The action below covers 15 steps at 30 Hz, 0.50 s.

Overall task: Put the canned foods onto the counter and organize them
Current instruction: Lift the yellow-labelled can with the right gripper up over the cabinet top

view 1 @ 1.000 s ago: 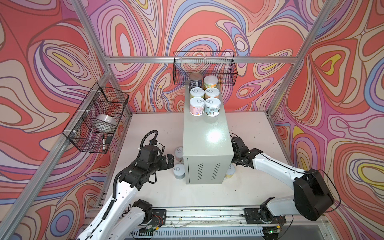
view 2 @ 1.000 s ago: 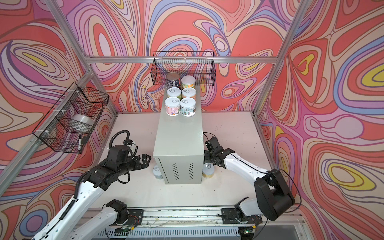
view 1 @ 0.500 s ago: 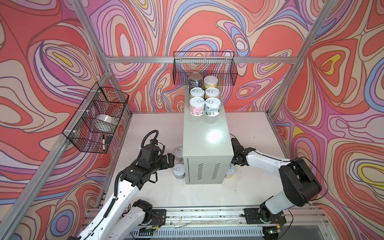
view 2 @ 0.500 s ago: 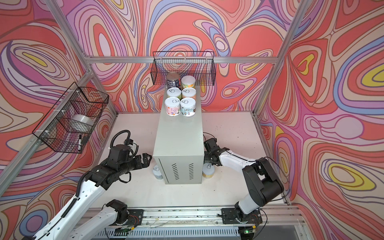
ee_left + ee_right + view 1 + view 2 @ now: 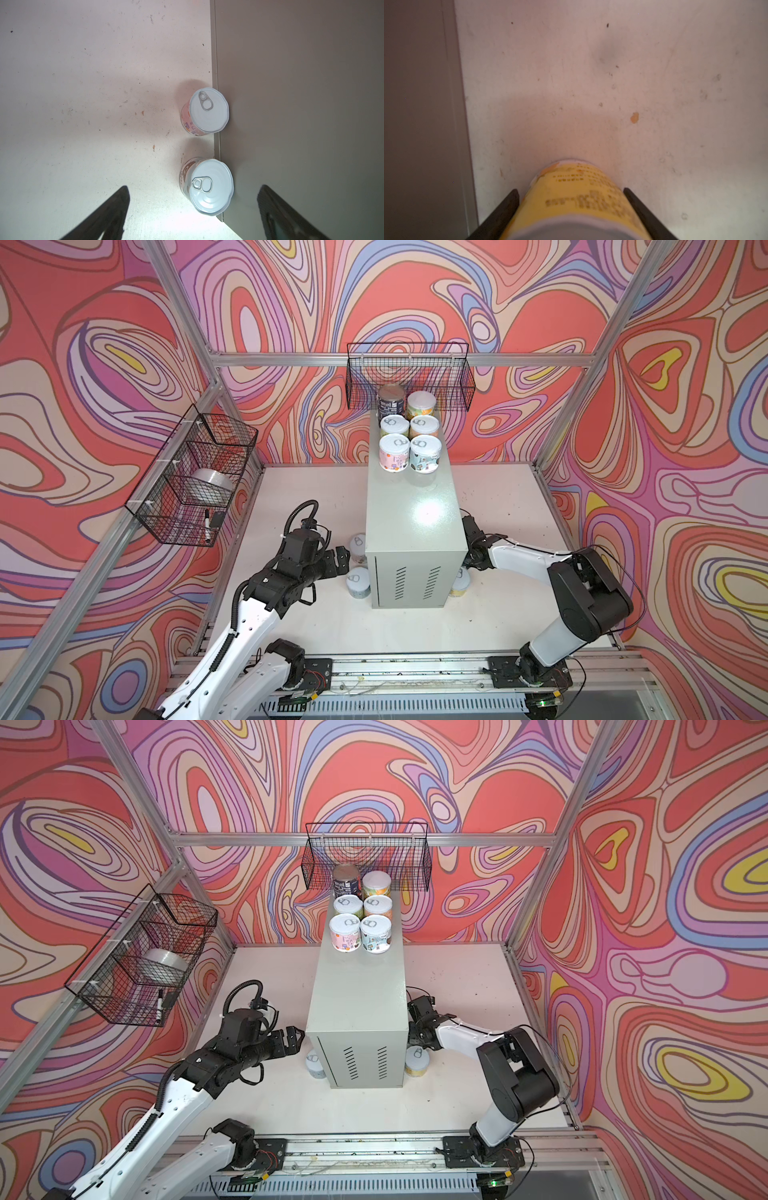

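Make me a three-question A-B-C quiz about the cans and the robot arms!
1. How many cans stand on the counter? A four; B six; C nine.
2. Where is the yellow can? A in a basket; B between the fingers of the right gripper; C on the counter.
3. The left gripper is: A open and empty; B shut on a can; C holding tape.
Answers: B, three rows of two; B, fingers flank it in the right wrist view; A, fingers spread wide, gripping nothing.
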Tool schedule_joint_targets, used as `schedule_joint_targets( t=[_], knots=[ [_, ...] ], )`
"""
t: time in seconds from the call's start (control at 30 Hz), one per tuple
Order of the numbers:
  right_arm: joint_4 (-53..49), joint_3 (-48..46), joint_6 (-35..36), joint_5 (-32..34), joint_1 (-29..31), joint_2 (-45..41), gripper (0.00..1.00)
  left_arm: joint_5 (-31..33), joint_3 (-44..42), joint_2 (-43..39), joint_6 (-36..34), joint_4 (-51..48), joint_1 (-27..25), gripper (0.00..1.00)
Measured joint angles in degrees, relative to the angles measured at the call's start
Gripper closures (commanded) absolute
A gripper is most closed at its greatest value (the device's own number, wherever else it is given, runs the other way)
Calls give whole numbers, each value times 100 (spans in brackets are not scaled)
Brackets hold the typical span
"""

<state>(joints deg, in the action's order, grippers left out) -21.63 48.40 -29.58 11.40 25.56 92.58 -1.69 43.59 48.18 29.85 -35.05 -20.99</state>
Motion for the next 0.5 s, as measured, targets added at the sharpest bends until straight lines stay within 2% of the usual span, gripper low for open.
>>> schedule_joint_targets(
  t=[0.17, 0.5],
  knots=[
    [-743, 254, 144, 44, -26, -529, 100, -87, 0, 85, 2, 63, 0, 4],
    [-2898, 2481, 756, -142, -85, -1445, 100, -155, 57, 164, -24, 59, 0, 4]
  ],
)
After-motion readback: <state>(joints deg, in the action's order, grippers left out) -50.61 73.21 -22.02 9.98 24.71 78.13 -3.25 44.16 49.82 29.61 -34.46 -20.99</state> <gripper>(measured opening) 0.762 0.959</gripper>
